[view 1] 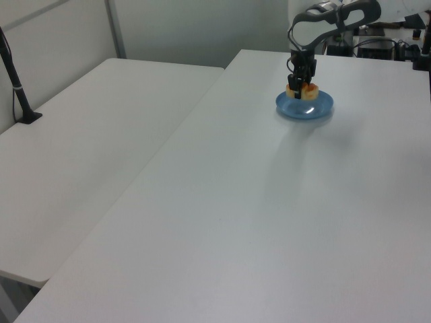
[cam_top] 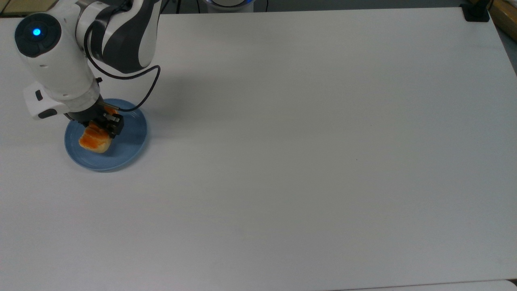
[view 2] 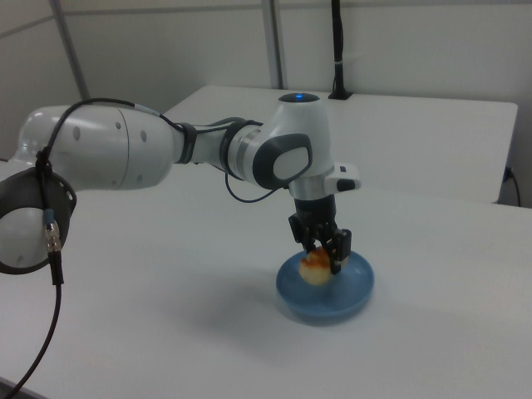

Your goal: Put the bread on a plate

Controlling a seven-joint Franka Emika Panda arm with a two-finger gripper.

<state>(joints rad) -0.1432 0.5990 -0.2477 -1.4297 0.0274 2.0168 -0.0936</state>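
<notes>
Pincer (cam_top: 101, 123) clamped across bread (cam_top: 94, 140), held low over plate (cam_top: 131, 149) on white bench (cam_top: 307, 133), perhaps touching. Probably light, soft, easily squashed; best gripped gently across pale sides, not glossy top.

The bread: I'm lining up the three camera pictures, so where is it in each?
Top view: bread at far left.
Left view: bread at upper right.
Right view: bread right of centre, low.
Shared landmark: the blue plate under it.
</notes>
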